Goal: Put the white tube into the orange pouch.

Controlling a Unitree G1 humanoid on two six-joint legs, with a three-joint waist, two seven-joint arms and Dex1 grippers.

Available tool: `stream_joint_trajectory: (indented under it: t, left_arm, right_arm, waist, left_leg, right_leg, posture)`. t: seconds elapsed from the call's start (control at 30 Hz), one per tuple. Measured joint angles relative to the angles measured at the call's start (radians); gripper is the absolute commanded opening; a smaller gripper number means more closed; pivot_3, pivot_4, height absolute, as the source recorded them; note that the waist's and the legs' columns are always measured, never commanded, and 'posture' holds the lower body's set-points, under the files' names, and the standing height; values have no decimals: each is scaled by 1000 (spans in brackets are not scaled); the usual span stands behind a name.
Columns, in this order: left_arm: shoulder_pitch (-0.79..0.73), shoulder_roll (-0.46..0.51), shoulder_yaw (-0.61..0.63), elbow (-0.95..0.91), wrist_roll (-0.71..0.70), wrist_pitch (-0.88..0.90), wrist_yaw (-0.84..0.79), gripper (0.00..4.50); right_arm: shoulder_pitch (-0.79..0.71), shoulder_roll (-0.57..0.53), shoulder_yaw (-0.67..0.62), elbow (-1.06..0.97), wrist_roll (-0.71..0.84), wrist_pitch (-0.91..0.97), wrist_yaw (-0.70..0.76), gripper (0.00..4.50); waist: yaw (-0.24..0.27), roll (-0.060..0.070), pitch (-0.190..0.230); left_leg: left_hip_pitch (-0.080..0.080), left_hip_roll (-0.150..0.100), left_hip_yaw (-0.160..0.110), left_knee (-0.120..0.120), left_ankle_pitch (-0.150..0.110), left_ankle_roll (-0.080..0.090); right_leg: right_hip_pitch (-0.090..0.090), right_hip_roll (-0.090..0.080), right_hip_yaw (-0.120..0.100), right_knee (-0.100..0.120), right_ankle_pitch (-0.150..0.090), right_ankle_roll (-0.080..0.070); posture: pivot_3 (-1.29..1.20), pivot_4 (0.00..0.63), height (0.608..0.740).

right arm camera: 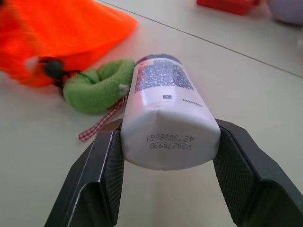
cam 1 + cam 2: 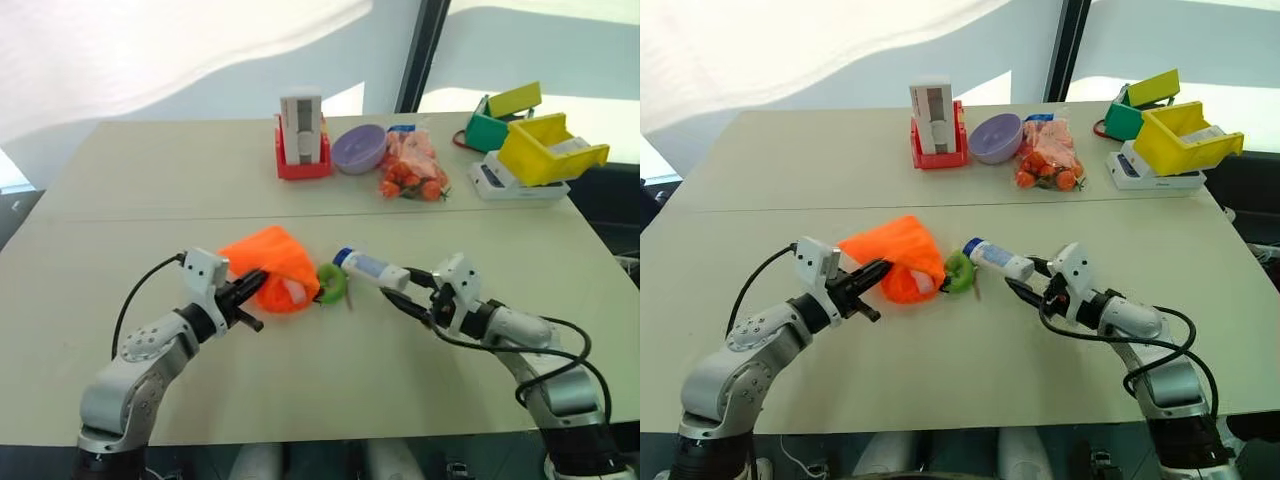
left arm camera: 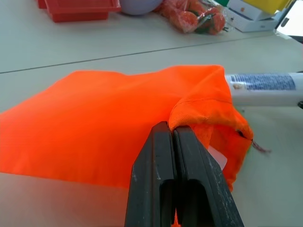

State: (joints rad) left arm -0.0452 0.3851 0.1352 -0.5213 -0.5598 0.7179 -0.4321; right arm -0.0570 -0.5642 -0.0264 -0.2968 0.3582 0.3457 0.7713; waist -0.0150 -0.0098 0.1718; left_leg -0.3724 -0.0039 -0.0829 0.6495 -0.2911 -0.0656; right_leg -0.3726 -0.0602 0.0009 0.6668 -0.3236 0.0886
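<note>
The orange pouch point(image 2: 270, 262) lies on the table's near middle, its mouth facing the right arm. My left gripper point(image 2: 258, 280) is shut on the folded rim of the pouch point(image 3: 109, 113), pinching the fabric between its black fingers point(image 3: 156, 161). The lime-green toggle point(image 2: 333, 282) lies just beside the pouch mouth. My right gripper point(image 2: 398, 285) is shut on the flat end of the white tube point(image 2: 372, 268), held a little above the table. The tube point(image 1: 165, 109) points its blue cap point(image 2: 343, 257) toward the pouch, above the toggle point(image 1: 97, 87).
At the table's far side stand a red holder with a tall grey-white box point(image 2: 301, 130), a purple bowl point(image 2: 359, 148) and a clear bag of orange-red lumps point(image 2: 412, 168). Yellow point(image 2: 545, 148) and green point(image 2: 500, 118) bins sit at the far right.
</note>
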Motion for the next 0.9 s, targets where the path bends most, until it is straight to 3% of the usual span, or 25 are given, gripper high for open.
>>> stream_joint_trajectory:
  t: [0.17,0.3,0.57,0.8,0.9]
  left_arm:
    - [0,27,4,14,-11,5,-7,0]
    - [0,35,4,36,-12,-1,-19,0]
    - [13,43,5,75,-12,-27,-48,0]
    - [12,29,19,95,-52,-28,-67,0]
    - [9,25,38,108,-80,-26,-69,0]
  right_arm:
    - [14,-2,2,-22,-10,13,-19,2669]
    - [48,3,2,-11,-20,-13,-24,1894]
    - [84,8,-15,-3,3,-48,-30,1894]
    - [115,-14,-124,-175,334,174,-3,1894]
    - [144,-54,-113,-250,388,230,21,1894]
  waist:
    - [3,0,0]
    - [4,0,0]
    - [4,0,0]
    - [2,1,1]
    - [4,0,1]
  left_leg:
    - [0,0,0,0,0,0]
    - [0,0,0,0,0,0]
    - [0,0,0,0,0,0]
    - [0,0,0,0,0,0]
    - [0,0,-1,0,0,0]
  right_leg:
    - [0,0,0,0,0,0]
    - [0,0,0,-1,0,0]
    - [0,-1,0,-1,0,0]
    - [0,-1,0,-1,0,0]
    - [0,-1,0,-1,0,0]
  posture:
    - [0,150,740]
    - [0,150,740]
    - [0,150,740]
    - [0,150,740]
    - [0,150,740]
